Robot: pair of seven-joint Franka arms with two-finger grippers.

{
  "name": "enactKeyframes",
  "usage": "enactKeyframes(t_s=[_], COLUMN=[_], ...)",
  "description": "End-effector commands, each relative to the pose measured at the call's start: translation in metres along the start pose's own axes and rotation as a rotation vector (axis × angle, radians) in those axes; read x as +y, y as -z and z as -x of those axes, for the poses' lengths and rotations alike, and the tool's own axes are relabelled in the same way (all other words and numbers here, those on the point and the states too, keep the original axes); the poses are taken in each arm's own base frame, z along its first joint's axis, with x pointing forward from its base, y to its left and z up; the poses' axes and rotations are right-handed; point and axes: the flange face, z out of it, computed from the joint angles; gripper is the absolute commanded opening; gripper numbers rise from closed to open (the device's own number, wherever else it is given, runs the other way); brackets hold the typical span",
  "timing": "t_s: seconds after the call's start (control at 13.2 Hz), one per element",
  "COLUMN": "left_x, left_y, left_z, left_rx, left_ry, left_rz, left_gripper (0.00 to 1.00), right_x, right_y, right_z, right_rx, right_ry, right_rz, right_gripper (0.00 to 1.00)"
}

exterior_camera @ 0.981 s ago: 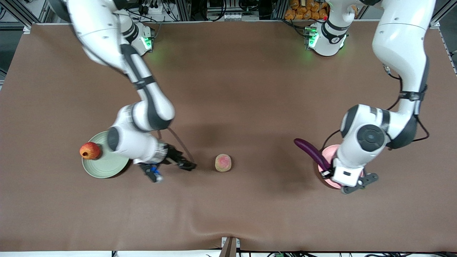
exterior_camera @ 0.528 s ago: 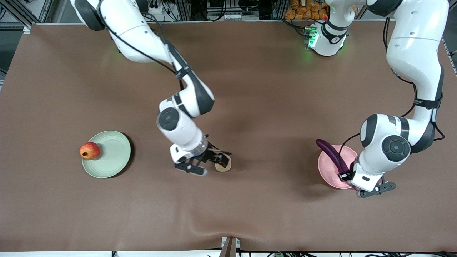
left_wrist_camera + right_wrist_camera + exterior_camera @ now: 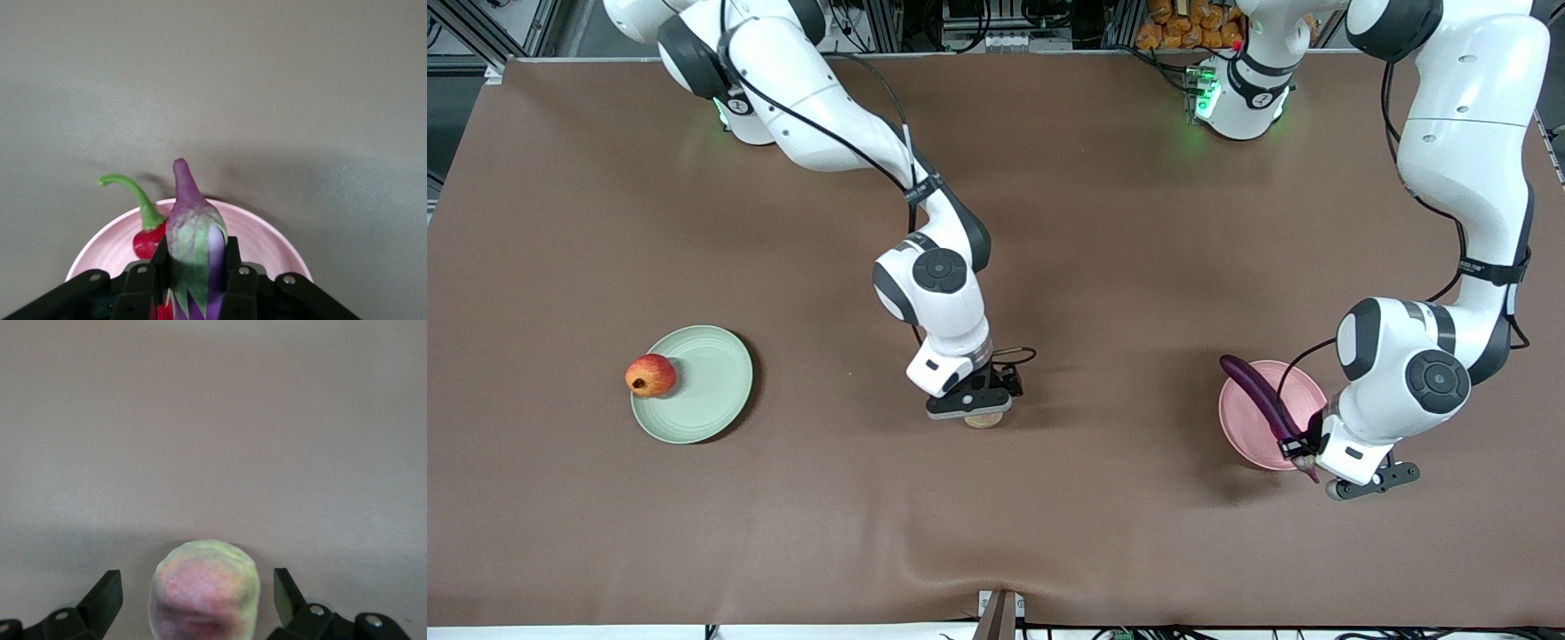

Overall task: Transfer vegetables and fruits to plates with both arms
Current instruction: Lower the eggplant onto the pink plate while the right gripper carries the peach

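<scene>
Two arms, two plates, two fruits and two vegetables are counted on one brown table (image 3: 1049, 222).

The left gripper (image 3: 1307, 453) is held over the pink plate (image 3: 1249, 422), at the rim nearer the front camera, and its jaws are clenched on the eggplant (image 3: 1254, 391). The right gripper (image 3: 980, 411) is lowered over the peach (image 3: 983, 421) near the table's middle, its jaws released wide; in the right wrist view one finger (image 3: 103, 597) is seen on each side of the peach (image 3: 205, 590), apart from it.

The green plate (image 3: 703, 391) lies toward the right arm's end of the table, the pink plate toward the left arm's end, well apart.

The eggplant is gripped near its pale stem end; its long axis is laid slantwise across the pink plate, the dark tip passing over the rim farther from the camera, toward the right arm's end. In the left wrist view the eggplant (image 3: 193, 227) is seen between the jaws with its stem pointing away from them.

The pomegranate (image 3: 650, 375) is seated on the green plate's outer rim.

The chili (image 3: 148, 230) lies on the pink plate (image 3: 260, 233) just beside the eggplant, its green stem curving out over the rim, away from the jaws.
</scene>
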Motion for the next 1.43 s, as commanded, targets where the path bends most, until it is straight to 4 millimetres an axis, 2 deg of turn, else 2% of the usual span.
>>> enactKeyframes(t_s=[0.0,0.15,0.23,0.3,0.38,0.45,0.53,0.6,0.75,0.83,1.06,1.21,1.36], left_x=[0.002,0.002,0.001,0.000,0.000,0.000,0.001,0.000,-0.002,-0.001,0.004,0.007,0.016], left_y=[-0.006,-0.009,-0.007,-0.006,-0.004,-0.003,0.003,0.010,0.037,0.058,0.129,0.177,0.213], left_z=[-0.008,-0.010,-0.015,-0.016,-0.017,-0.017,-0.019,-0.020,-0.023,-0.023,-0.016,-0.011,-0.003], left_rx=[0.018,0.036,0.046,0.050,0.052,0.054,0.062,0.069,0.079,0.066,0.043,0.064,0.075], left_ry=[0.003,0.005,0.009,0.009,0.012,0.015,0.016,0.018,0.021,0.017,-0.001,-0.009,-0.036], left_rz=[0.036,0.045,0.048,0.046,0.048,0.048,0.050,0.051,0.044,0.029,-0.010,-0.024,-0.032], left_gripper=[0.00,0.00,0.00,0.03,0.38,0.98,1.00,1.00,1.00,1.00,1.00,1.00,1.00], right_x=[-0.005,-0.004,-0.001,0.000,0.006,0.010,0.019,0.038,0.074,0.099,0.179,0.229,0.283], right_y=[-0.008,-0.016,-0.020,-0.019,-0.014,-0.004,0.007,0.019,0.044,0.060,0.095,0.098,0.085], right_z=[-0.001,0.005,0.008,0.007,0.000,-0.010,-0.020,-0.031,-0.045,-0.053,-0.056,-0.047,-0.033], right_rx=[0.044,0.035,0.028,0.029,0.035,0.047,0.051,0.053,0.043,0.036,-0.045,-0.113,-0.182], right_ry=[0.058,0.067,0.074,0.072,0.061,0.055,0.038,0.008,-0.044,-0.070,-0.003,0.092,0.206], right_rz=[0.017,0.026,0.036,0.037,0.034,0.031,0.036,0.039,0.042,0.042,0.103,0.136,0.151], right_gripper=[1.00,1.00,0.84,0.57,0.39,0.28,0.23,0.23,0.23,0.23,0.23,0.24,0.24])
